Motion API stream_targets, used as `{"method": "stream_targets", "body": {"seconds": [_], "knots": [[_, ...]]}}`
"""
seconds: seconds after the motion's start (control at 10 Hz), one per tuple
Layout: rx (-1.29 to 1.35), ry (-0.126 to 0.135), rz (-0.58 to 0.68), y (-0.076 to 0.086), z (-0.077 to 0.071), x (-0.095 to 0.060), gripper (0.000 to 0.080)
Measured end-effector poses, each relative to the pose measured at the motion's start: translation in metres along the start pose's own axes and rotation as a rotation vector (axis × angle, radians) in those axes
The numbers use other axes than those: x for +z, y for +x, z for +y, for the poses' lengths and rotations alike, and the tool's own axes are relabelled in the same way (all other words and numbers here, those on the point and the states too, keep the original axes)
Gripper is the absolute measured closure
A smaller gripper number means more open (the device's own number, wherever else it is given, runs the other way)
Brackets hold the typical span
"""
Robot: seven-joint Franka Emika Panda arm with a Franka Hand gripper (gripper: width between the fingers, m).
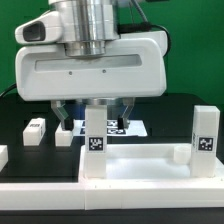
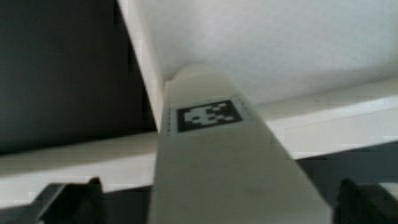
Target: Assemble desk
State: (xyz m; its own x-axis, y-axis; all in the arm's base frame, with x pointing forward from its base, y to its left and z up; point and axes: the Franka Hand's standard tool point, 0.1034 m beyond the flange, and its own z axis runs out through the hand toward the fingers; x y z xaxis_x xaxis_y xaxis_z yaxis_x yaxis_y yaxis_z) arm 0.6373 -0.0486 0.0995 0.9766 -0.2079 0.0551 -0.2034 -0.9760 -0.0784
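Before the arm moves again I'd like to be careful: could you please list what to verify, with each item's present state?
1. Leg lies between the fingers of the gripper: ok.
2. Fingers closed on the leg: not ok, gaps show on both sides.
3. Leg upright on the tabletop: ok.
4. Leg fully seated in its socket: cannot tell.
5. Second standing leg clear of the gripper: ok.

Table [image 1: 15, 105]: black, carrying your parts.
Tabletop panel [image 1: 140, 168]: lies flat.
Loose legs [image 1: 35, 130]: two, behind the panel.
Marker board [image 1: 130, 127]: behind the panel.
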Motion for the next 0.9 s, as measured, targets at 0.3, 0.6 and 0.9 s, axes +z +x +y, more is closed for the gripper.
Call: {"method": "stream_targets", "body": {"seconds": [0.3, 0.6, 0.9], "knots": [[0.077, 0.0, 0.0, 0.0001, 0.0003, 0.0004, 0.0381], [0.325, -0.005, -0.002, 0.0, 0.0035, 0.0007, 0.0509], [0.868, 0.026, -0.038, -0.0016, 0.0065, 0.0008, 0.0509]]}}
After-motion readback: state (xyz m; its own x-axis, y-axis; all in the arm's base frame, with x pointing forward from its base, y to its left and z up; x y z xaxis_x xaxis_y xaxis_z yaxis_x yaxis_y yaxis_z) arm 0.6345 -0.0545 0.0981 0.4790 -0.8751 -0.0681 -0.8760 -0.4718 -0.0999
